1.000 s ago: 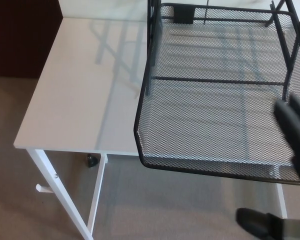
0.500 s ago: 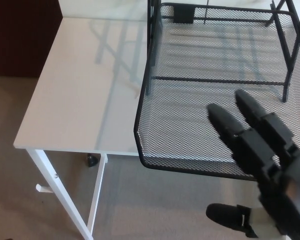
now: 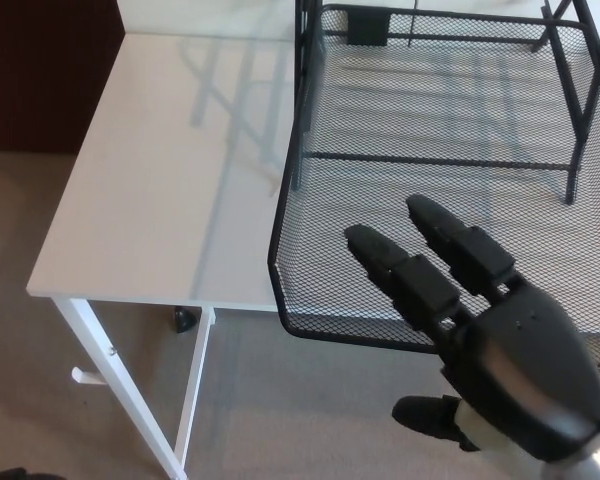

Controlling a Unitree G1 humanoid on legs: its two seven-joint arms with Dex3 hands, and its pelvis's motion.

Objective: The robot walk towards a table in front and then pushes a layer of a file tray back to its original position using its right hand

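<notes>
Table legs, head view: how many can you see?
2. One white leg runs down from the table's front-left corner; a second stands just right of it. Any others are hidden behind the tray and right hand.

Black mesh tray layer (image 3: 400,190) overhanging table edge

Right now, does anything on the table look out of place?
Yes. The black wire-mesh tray layer is pulled out of its frame, its front edge overhanging the white table. The right robot hand is open, fingers over that front edge.
</notes>
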